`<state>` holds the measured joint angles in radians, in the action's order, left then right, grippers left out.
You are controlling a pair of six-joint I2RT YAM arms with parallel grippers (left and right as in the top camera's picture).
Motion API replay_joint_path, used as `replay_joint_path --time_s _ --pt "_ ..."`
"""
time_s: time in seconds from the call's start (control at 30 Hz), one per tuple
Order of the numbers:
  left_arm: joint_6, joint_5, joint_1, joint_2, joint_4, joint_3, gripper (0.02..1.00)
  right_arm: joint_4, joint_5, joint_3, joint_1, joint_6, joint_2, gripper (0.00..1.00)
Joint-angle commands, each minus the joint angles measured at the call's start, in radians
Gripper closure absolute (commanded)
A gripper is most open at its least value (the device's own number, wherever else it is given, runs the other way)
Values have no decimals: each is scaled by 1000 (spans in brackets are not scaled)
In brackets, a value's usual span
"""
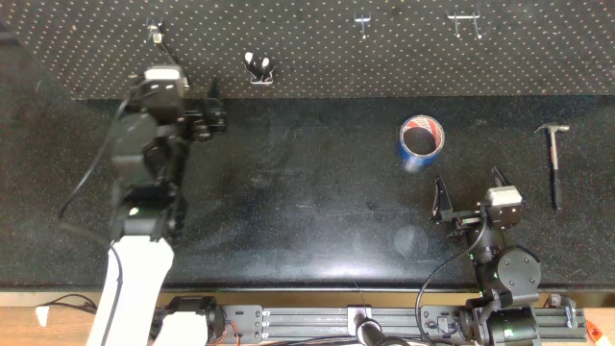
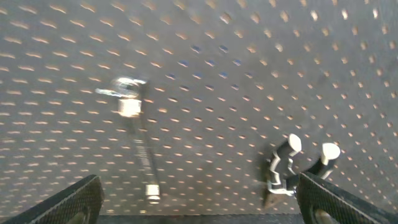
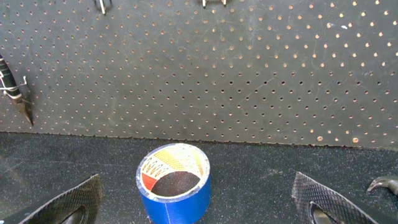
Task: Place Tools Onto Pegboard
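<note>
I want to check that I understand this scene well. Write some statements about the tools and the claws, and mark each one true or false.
1. The pliers hang on the pegboard. True.
2. The hammer hangs beside them. False: it lies on the table.
3. The right claw is open and empty. True.
4. The left claw holds the blue tape roll. False: it is open and empty; the roll stands on the table.

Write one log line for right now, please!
left gripper: open, facing pegboard | right gripper: open, near tape roll | hammer: on table | black tool: on pegboard
</note>
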<state>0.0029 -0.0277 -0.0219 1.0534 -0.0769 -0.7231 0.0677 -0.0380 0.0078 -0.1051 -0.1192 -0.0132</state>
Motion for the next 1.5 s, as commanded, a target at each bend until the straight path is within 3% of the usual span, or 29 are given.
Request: replay_joint_path --time_s 0.03,0.27,0.47,0.53,0.7,1.23,1.3,1.5 --pt "2 -63 -52 -219 4 144 23 3 1 -3 -5 -11 8 5" --pt "-25 -60 -65 -685 -80 537 23 3 1 -3 -5 -11 8 5" --pt "-51 -63 -61 -958 -80 716 23 3 1 -3 -5 -11 8 5" --pt "-50 -61 -60 -1039 10 718 23 3 1 -3 -5 -11 8 5" --pt "-50 -56 -55 -1050 148 718 23 3 1 -3 -5 -11 8 5" --pt "-50 -56 -55 -1047 152 718 23 3 1 -3 -5 -12 5 5" --pt "-50 -56 -55 -1047 151 718 23 22 -4 9 -5 -65 4 3" --pt "-50 -56 -55 -1047 152 718 23 -1 -47 276 -66 -68 -431 3"
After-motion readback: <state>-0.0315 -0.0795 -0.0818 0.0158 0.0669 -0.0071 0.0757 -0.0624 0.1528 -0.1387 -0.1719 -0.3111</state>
